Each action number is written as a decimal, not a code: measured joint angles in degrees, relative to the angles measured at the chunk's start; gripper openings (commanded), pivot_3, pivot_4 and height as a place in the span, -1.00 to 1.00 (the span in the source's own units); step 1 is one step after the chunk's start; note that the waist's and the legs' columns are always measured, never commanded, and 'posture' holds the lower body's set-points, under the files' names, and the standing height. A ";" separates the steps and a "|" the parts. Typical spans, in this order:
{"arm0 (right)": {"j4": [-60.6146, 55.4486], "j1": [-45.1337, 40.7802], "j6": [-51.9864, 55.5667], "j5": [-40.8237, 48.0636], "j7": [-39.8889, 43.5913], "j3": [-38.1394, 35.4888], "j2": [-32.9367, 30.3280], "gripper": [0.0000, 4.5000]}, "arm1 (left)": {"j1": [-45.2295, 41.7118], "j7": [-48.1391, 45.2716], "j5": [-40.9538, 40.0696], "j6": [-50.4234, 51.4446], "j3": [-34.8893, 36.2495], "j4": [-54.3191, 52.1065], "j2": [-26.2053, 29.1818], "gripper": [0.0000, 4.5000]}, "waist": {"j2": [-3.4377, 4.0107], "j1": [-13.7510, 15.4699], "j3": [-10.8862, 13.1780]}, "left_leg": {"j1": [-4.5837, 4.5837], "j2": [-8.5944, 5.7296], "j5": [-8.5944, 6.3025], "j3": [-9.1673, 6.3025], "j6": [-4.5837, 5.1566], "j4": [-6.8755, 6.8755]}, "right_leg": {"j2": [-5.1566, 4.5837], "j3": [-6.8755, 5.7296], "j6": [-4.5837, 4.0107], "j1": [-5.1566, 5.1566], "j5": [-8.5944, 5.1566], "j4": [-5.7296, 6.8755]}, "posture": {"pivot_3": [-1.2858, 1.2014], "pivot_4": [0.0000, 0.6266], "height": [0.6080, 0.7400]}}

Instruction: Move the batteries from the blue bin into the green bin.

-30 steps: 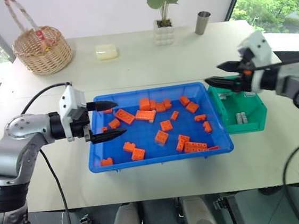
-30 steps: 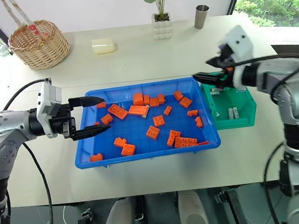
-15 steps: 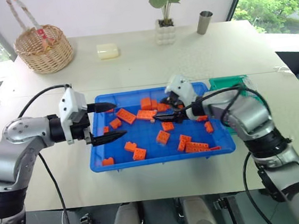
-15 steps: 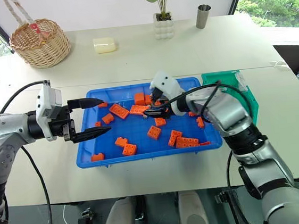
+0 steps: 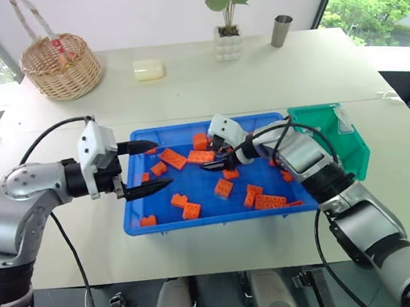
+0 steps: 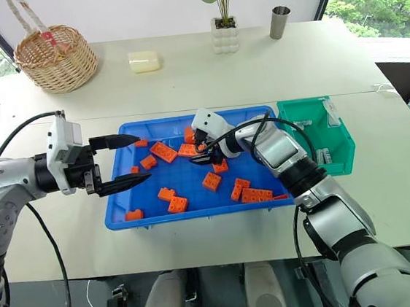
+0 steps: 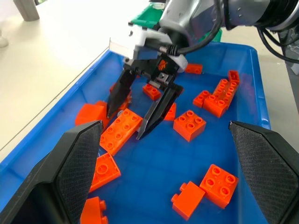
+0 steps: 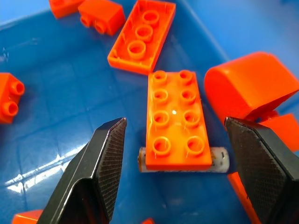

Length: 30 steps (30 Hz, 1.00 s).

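Right hand [image 8: 173,186], fingers spread, points down at a brick-covered battery [image 8: 219,161].

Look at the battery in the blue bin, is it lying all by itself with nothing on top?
No, an orange brick with eight studs lies across the battery, so only its two ends peek out.

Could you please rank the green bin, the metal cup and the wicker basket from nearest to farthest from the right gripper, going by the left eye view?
From the right gripper, open over the blue bin:
1. Green bin, to its right, beside the blue bin.
2. Metal cup, far side of the table, right of the plant.
3. Wicker basket, far left corner.
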 measured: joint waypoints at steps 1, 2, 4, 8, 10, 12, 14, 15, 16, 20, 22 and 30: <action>0.66 -0.33 -0.45 -0.24 0.30 -0.01 0.24 0.43 | 0.08 0.13 -0.14 0.00 0.03 -0.16 0.00 1.00 | 0.00 0.00 0.00 | 0.01 0.00 0.00 -0.01 0.00 0.00 | 0.00 0.00 0.00 0.00 0.00 0.00 | 0.03 -0.52 0.93; 1.25 -0.56 -0.69 -0.58 0.53 -0.05 0.43 0.30 | 0.21 0.31 -0.25 0.00 0.08 -0.25 0.00 1.00 | 0.00 -0.01 0.00 | 0.01 0.00 0.00 -0.01 0.00 0.00 | 0.00 0.00 0.00 0.00 0.00 0.00 | 0.03 -0.52 0.93; 1.73 -0.61 -0.96 -1.19 0.79 -0.30 0.59 -0.05 | 0.65 0.63 -0.26 -0.01 0.20 -0.25 -0.01 1.00 | 0.00 0.00 0.00 | 0.01 0.00 0.00 -0.01 0.00 0.00 | -0.01 0.01 0.00 0.00 0.00 0.00 | 0.03 -0.52 0.93; 0.96 -0.79 0.57 -0.91 1.63 -1.74 1.14 -0.04 | 1.98 1.65 -0.20 -0.41 0.60 -0.16 -0.34 1.00 | 0.01 0.01 0.00 | 0.01 0.01 0.00 -0.03 0.00 -0.01 | 0.00 0.00 0.01 -0.01 0.00 0.01 | 0.03 -0.52 0.93; -1.10 -0.84 2.15 -0.39 2.22 -2.78 1.06 -0.04 | 3.34 2.33 0.20 -1.38 0.79 0.03 -1.19 1.00 | 0.01 0.02 0.01 | 0.01 0.02 0.00 -0.05 0.00 -0.02 | -0.01 0.00 0.01 -0.01 0.01 0.01 | 0.03 -0.52 0.93; -3.31 -1.32 3.36 0.02 2.69 -3.14 1.00 -0.04 | 4.56 2.99 0.73 -2.23 0.81 0.09 -1.81 1.00 | 0.01 -0.02 0.01 | 0.01 0.02 0.00 -0.06 0.00 -0.02 | -0.01 0.00 0.00 -0.01 0.01 0.01 | 0.03 -0.52 0.93; -5.76 -1.64 5.19 0.78 2.62 -3.73 1.57 -0.04 | 5.38 3.73 0.84 -2.84 1.11 0.08 -2.64 1.00 | 0.01 -0.04 0.01 | 0.02 0.03 0.00 -0.09 0.00 -0.02 | -0.01 -0.01 0.00 -0.01 0.00 0.01 | 0.03 -0.52 0.93; -7.01 -1.75 6.41 1.37 2.49 -4.24 2.44 -0.04 | 5.82 4.27 0.85 -2.95 1.22 0.07 -3.00 1.00 | 0.01 -0.07 0.01 | 0.02 0.04 0.00 -0.09 0.00 -0.03 | -0.01 -0.01 0.00 -0.02 0.01 0.02 | 0.03 -0.52 0.93; -7.78 -1.94 7.24 1.89 2.39 -4.55 3.32 -0.04 | 6.18 4.49 0.86 -2.98 1.35 0.07 -3.27 1.00 | 0.01 -0.13 0.01 | 0.03 0.04 0.00 -0.09 0.00 -0.03 | -0.01 -0.01 0.00 -0.02 0.01 0.03 | 0.03 -0.52 0.93; -11.34 -2.21 9.89 2.74 0.74 -3.04 8.97 -0.04 | 7.38 5.28 1.09 -3.70 1.43 0.02 -3.63 1.00 | 0.01 -0.12 0.01 | 0.03 0.05 0.00 -0.09 0.00 -0.04 | -0.01 -0.02 0.00 -0.04 0.01 0.06 | 0.03 -0.52 0.93; -11.98 -2.20 9.72 2.58 0.13 -0.87 10.98 -0.04 | 7.37 5.69 1.08 -3.84 1.43 -0.28 -3.65 1.00 | 0.01 -0.12 0.01 | 0.03 0.04 0.00 -0.09 -0.01 -0.04 | -0.05 -0.02 0.00 -0.03 0.01 0.06 | 0.03 -0.52 0.93; -14.70 -4.37 9.25 2.26 1.40 -4.39 -0.18 -0.04 | 7.64 6.68 0.94 -3.83 2.04 -1.41 -3.63 1.00 | 0.00 0.50 0.00 | -0.04 -0.02 0.00 -0.09 0.00 0.03 | -0.24 -0.02 -0.14 0.03 -0.06 -0.06 | 0.03 -0.52 0.93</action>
